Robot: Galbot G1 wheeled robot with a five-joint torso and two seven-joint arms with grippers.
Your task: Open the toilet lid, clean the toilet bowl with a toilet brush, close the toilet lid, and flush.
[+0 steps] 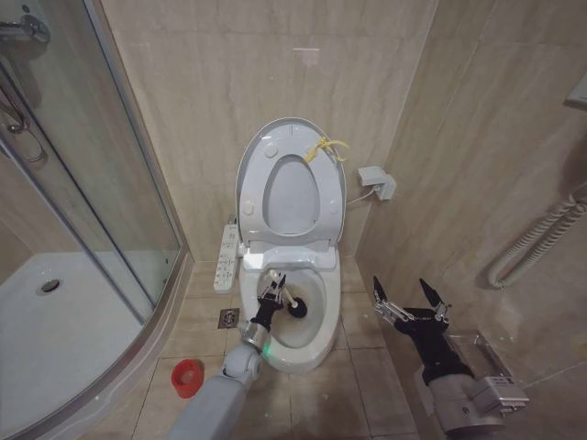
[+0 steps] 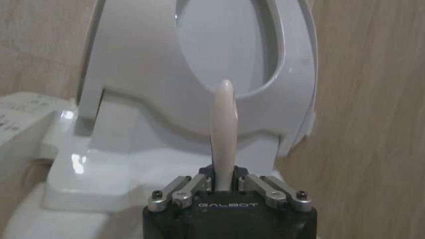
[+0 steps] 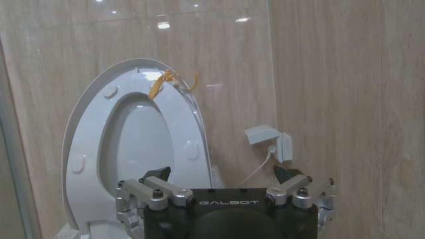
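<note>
Left pincer clenched on toilet brush, bristle head down inside toilet bowl. Probably light and stiff, slim handle smooth; best gripped mid-handle. Toilet lid upright behind. Right pincer spread, idle beside bowl.

Showing one toilet bowl, one raised lid, one brush, one red cup, one button panel, two grippers.

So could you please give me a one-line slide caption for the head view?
Left tool scrubs the toilet bowl with the toilet brush, toilet lid raised, right tool open beside.
</note>
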